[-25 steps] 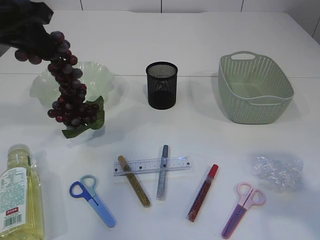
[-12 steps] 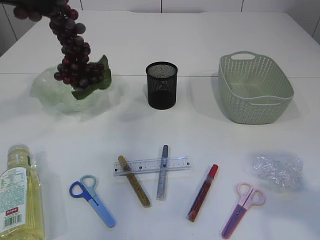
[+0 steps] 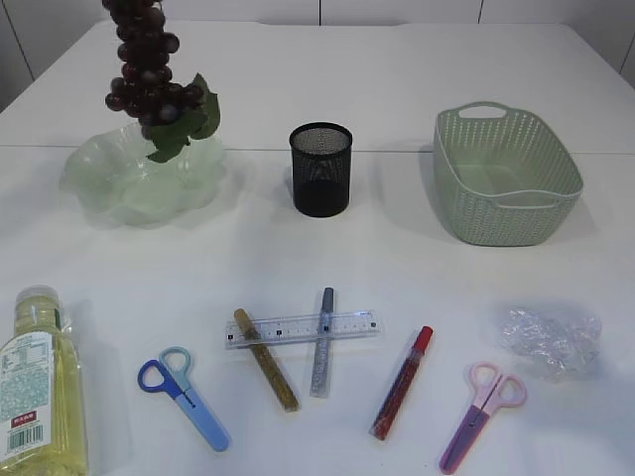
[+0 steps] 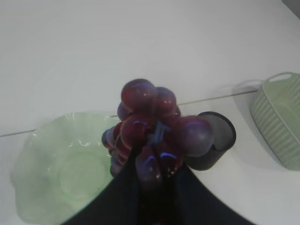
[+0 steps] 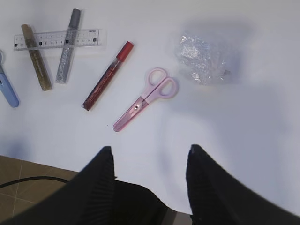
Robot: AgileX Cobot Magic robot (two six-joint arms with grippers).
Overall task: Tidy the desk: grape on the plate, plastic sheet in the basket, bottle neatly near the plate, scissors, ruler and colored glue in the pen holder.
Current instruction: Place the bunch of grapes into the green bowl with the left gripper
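Observation:
A dark red grape bunch (image 3: 149,79) with a green leaf hangs from the top edge of the exterior view, over the pale green plate (image 3: 109,188). In the left wrist view my left gripper (image 4: 157,159) is shut on the bunch (image 4: 154,122) above the plate (image 4: 51,168). The bottle (image 3: 40,387) lies at the front left. Blue scissors (image 3: 184,397), the ruler (image 3: 301,328), gold (image 3: 266,359), silver (image 3: 322,342) and red (image 3: 402,382) glue, pink scissors (image 3: 483,402) and the plastic sheet (image 3: 551,340) lie along the front. My right gripper (image 5: 150,150) stands open and empty over the front edge.
The black mesh pen holder (image 3: 320,169) stands mid-table, just right of the plate. The green basket (image 3: 506,178) sits at the back right. The silver glue lies across the ruler. Floor shows past the table's front edge in the right wrist view.
The grape bunch has risen and moved back and to the right, from in front of the plate to above it. The right arm and the other things have not moved.

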